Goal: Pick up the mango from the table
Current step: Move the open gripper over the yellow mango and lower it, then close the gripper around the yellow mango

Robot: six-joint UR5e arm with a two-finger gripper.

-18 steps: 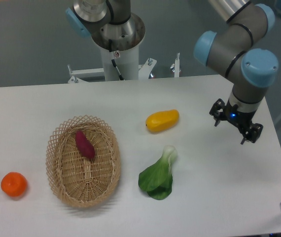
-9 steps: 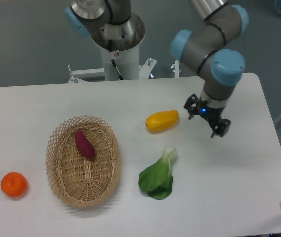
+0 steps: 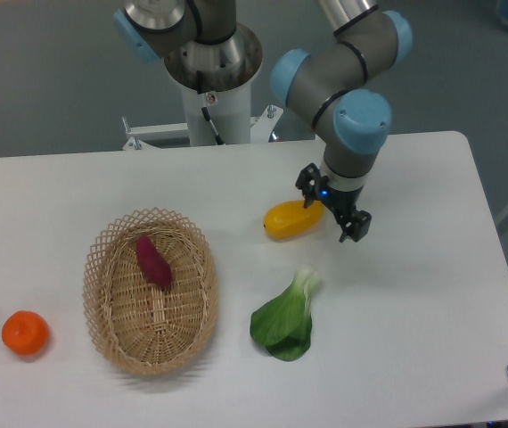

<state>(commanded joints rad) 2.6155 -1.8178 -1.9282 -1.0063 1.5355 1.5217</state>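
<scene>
The mango (image 3: pixel 290 219), a smooth yellow-orange oblong fruit, lies on the white table (image 3: pixel 414 294) a little right of the middle. My gripper (image 3: pixel 331 212) hangs open just above the mango's right end, one finger over the fruit's tip and the other to its right. It holds nothing.
A wicker basket (image 3: pixel 150 290) with a purple sweet potato (image 3: pixel 153 261) stands at the left. A round orange tangerine (image 3: pixel 26 333) lies at the far left. A green bok choy (image 3: pixel 287 316) lies in front of the mango. The robot base (image 3: pixel 211 71) stands behind the table.
The arm has swept left from the table's right edge to the mango's right end. The gripper stays open. The objects have not moved.
</scene>
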